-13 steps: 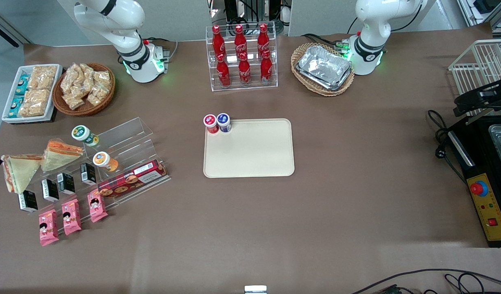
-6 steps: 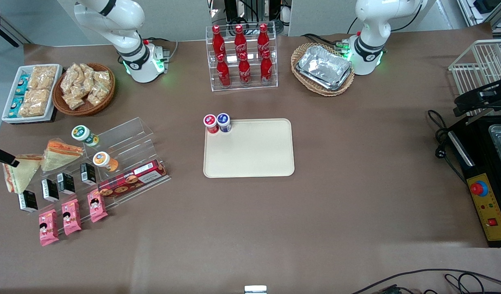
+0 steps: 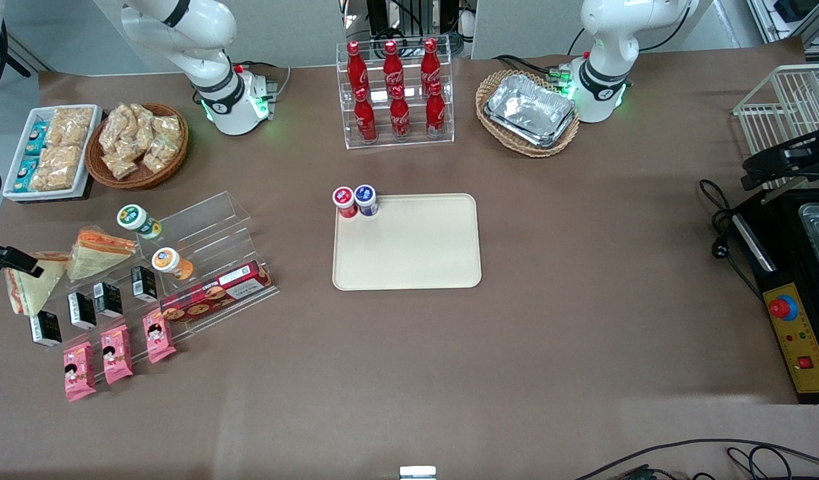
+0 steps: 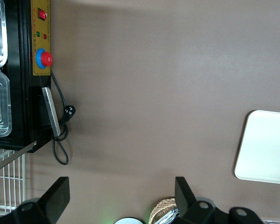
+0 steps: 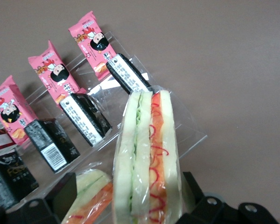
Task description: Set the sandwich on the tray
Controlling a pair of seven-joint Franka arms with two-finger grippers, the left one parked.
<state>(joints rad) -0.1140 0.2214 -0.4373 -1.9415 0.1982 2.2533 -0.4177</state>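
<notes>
Pale bread with an orange-red filling stripe fills the right wrist view: the sandwich (image 5: 147,158), in clear wrap, stands on edge on the clear acrylic rack (image 3: 203,220). In the front view I find it (image 3: 28,288) at mid-height on the frame's edge, toward the working arm's end of the table. My gripper (image 5: 128,186) hovers above it with the fingers spread. Both fingers are still above the bread, clear of it, so nothing is clamped. From the front the gripper (image 3: 13,261) shows as a dark shape just above the wedge.

A second sandwich (image 3: 99,252) lies beside the first on the same rack. Black cartons (image 5: 81,119) and pink snack packets (image 5: 56,70) line the lower steps, nearer the front camera. The tray (image 3: 409,267), cream-beige, lies in the middle of the front frame, well apart from the rack. Two small pots, a red-lidded one (image 3: 345,200) and a blue-lidded one (image 3: 366,199), stand at its upper corner.
</notes>
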